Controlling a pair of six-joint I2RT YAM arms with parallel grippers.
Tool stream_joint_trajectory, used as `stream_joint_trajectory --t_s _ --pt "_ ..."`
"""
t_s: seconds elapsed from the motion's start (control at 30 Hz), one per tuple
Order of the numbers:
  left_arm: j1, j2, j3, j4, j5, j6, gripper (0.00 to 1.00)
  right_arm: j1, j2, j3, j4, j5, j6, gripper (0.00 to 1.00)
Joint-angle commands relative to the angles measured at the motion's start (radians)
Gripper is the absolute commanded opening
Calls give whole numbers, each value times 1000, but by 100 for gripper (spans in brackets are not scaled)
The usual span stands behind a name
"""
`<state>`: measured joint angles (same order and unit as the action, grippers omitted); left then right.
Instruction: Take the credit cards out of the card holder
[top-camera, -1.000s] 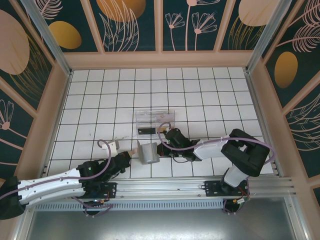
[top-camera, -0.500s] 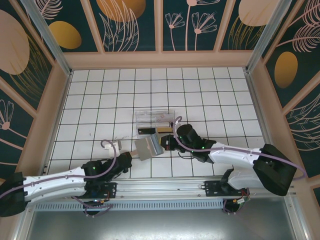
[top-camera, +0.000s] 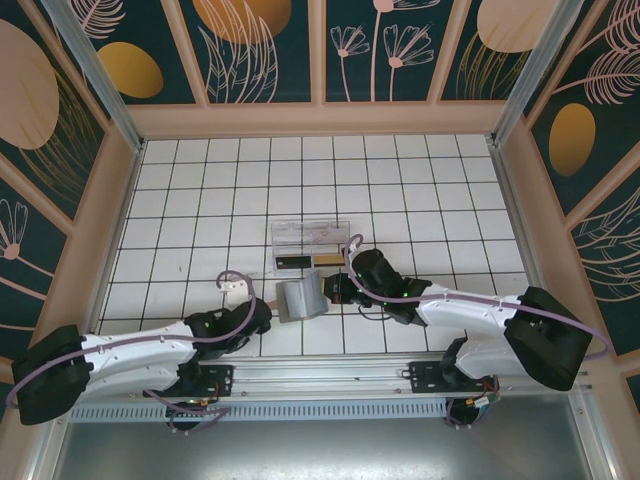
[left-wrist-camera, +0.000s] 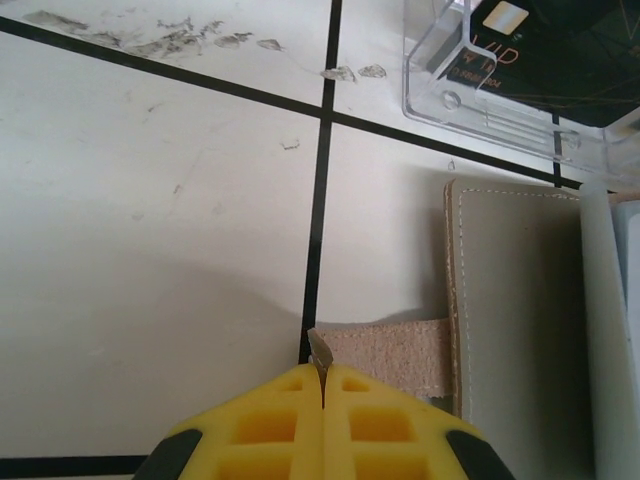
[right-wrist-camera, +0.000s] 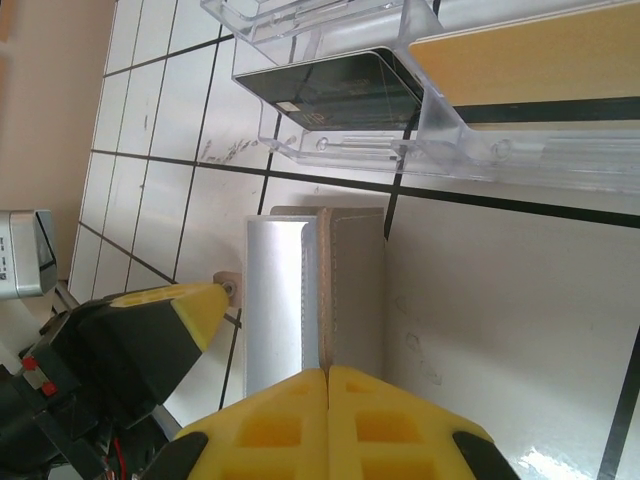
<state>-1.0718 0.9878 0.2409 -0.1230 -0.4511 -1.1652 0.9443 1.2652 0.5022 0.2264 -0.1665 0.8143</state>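
A: Position of the flat bluish-grey folding card holder (top-camera: 298, 300)?

B: On the white tiled table (top-camera: 200, 200), towards its near edge, between the two arms; just in front of the clear rectangular plastic tray (top-camera: 310, 235); one side appears lifted off the tiles. Left gripper (left-wrist-camera: 322, 378) is clenched on the small tan suede tab (left-wrist-camera: 390, 355); right gripper (right-wrist-camera: 327, 380) is clenched on the holder's opposite edge, at the seam between the beige lining and a glossy pale grey sheet (right-wrist-camera: 275, 300); card or panel, cannot tell.

A: And the credit cards (top-camera: 292, 263)?

B: One black plastic card (right-wrist-camera: 335, 88) and one gold-faced card (right-wrist-camera: 520, 55) lie in the tray; whether more sit in the holder, cannot tell.

A: Handling?

B: Judgement only: holder light, soft, floppy at the fold; wants pinning by the tab while the other arm pulls. Cards thin, stiff, slick; take one by an exposed short edge, pinch across the flat faces, slide along the pocket; a sideways tug risks dragging the whole holder.
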Motion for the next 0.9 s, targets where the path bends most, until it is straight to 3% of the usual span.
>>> stream_joint_trajectory --t_s 0.0,0.17,0.33,0.5,0.83,0.87 --pt "18 38 40 29 28 64 0 11 -22 29 6 -22 39 0" --pt "36 138 70 88 81 110 0 52 -29 54 45 -44 73 0" --pt "36 250 130 96 116 144 0 57 70 83 87 -63 72 0" --pt "37 248 150 49 105 144 0 57 139 87 100 -69 67 0" --pt "38 169 118 6 85 128 0 -18 -78 -32 -45 76 20 0" --pt "39 174 127 4 87 134 12 -34 -96 -47 -54 79 14 0"
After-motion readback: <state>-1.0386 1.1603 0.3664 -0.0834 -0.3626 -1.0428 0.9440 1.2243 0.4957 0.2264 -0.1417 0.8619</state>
